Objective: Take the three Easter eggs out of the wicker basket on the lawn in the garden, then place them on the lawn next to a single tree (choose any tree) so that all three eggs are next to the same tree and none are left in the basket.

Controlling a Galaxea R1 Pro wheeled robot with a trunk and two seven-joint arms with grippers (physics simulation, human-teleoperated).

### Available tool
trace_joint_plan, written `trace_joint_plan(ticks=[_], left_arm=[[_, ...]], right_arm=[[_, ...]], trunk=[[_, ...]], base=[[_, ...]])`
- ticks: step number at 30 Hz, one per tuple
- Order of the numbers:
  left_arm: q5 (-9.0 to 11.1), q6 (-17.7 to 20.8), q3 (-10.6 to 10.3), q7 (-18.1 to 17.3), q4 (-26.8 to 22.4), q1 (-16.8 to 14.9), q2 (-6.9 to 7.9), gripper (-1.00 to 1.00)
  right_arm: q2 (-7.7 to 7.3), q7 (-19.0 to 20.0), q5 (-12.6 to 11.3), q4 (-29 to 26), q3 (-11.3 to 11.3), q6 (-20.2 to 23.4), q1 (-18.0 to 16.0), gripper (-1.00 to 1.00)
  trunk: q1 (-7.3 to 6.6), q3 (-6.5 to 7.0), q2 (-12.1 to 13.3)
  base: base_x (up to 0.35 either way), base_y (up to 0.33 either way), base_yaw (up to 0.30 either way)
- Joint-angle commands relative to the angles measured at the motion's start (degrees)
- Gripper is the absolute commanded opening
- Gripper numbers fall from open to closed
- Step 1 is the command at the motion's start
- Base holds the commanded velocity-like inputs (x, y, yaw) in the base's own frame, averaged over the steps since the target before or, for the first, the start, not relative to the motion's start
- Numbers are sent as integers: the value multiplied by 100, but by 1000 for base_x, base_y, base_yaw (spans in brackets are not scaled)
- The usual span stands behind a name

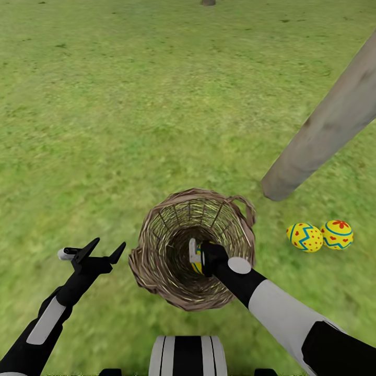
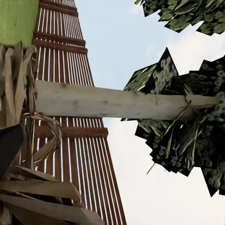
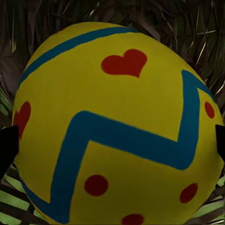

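Note:
The wicker basket stands on the lawn just in front of me. My right gripper reaches down inside it, its black fingertips pressed on both sides of a yellow Easter egg with red hearts and a blue zigzag. That egg shows as a yellow sliver at the gripper. Two more eggs lie side by side on the grass close to the foot of the tree's pale-grey trunk. My left gripper hovers open just left of the basket, holding nothing.
The trunk leans across the upper right of the head view. The left wrist view looks past the basket's weave to the trunk, dark foliage and a slatted wooden fence. Another trunk base stands far off.

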Motion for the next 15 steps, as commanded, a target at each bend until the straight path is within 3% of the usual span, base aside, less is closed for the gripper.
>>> trace_joint_plan(ticks=[1,7,15], left_arm=[[25,50,-5,-3,0,-3,1,100],[29,50,-5,-3,8,-3,1,100],[25,50,-13,11,9,-3,1,100]], right_arm=[[-2,31,32,358,10,-3,0,-100],[-2,32,35,363,10,-3,0,-100],[26,28,16,353,-22,3,0,-100]], trunk=[[4,-27,-2],[4,-27,-2],[-17,150,9]], base=[[0,0,0],[0,0,0],[0,0,0]])
